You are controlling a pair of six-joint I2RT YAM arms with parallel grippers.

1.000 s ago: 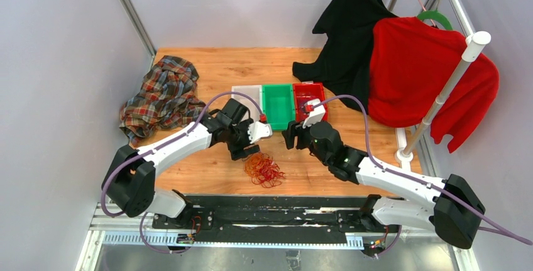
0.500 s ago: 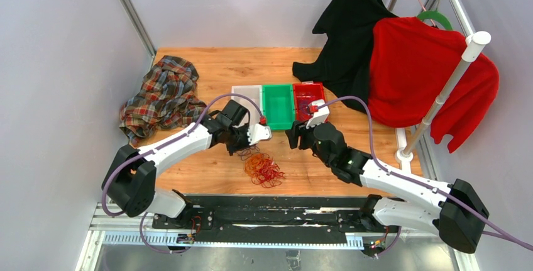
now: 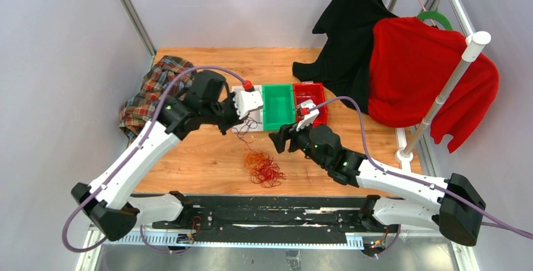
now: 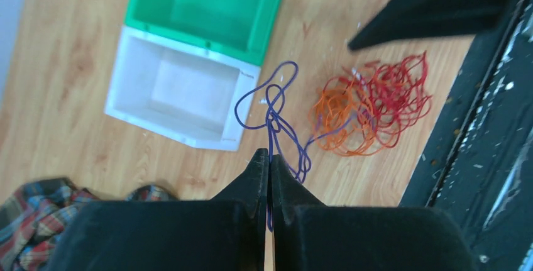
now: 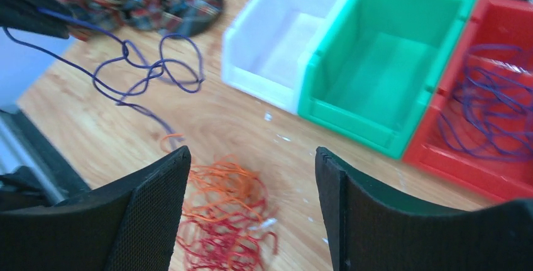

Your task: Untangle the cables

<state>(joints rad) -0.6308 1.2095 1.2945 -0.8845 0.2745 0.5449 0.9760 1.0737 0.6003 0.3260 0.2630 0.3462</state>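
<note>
1. Purple-blue is the colour of the one strand (image 4: 274,117) pinched between the closed jaws of the left gripper (image 4: 269,155). It hangs in loose loops above the wooden table (image 3: 207,158).
2. Its lower end reaches the left edge of the orange and red tangle (image 4: 371,110), which lies on the near middle of the table. Whether it is caught there cannot be told.
3. The right gripper (image 5: 251,158) is held with its jaws wide apart and empty, just right of the tangle and above it.
4. The cables are judged very light, limp and springy, and likely to snag on one another. A single strand is best taken at a free loop or end at the heap's edge and drawn out slowly.
5. Three bins are counted at the far side, one of each colour: white bin (image 4: 188,138) at the left, green bin (image 4: 195,43) in the middle, red bin (image 5: 452,164) at the right.
6. Several purple strands (image 5: 490,110) lie in the red bin. The other two appear empty. The tangled strands are too many to be counted.
</note>
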